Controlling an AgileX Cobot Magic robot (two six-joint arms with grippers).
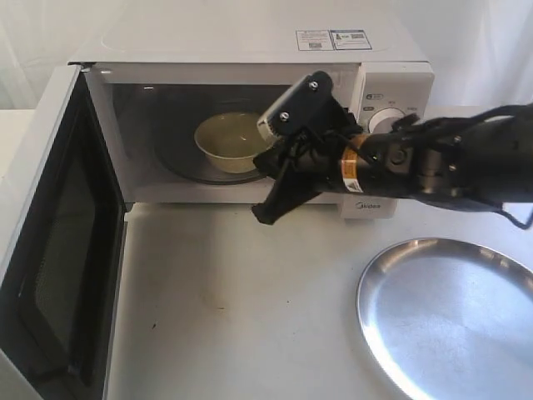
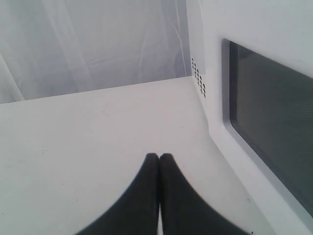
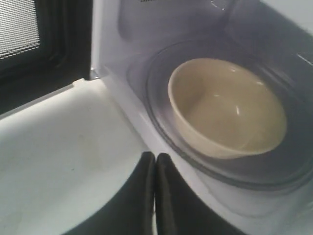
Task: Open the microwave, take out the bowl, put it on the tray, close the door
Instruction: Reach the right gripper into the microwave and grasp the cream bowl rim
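Exterior view, item one?
— Smooth cream bowl [image 1: 229, 142], round, on the glass plate [image 3: 230, 171] inside the boxy white microwave [image 1: 250, 42]; door [image 1: 58, 250] swung wide.
— Pincers?
— Right pincer [image 1: 265, 213], black, tips together at the cavity mouth; left pincer [image 2: 159, 156] likewise pressed together. Shiny round tray [image 1: 454, 321] on the white surface [image 1: 233, 300].

A white table [image 1: 237, 300] is seen carrying a white microwave [image 1: 241, 50] at twelve o'clock, its door [image 1: 58, 250] swung open toward eight o'clock, while a round silver tray [image 1: 454, 321] is set flat at four o'clock, near but apart from it.
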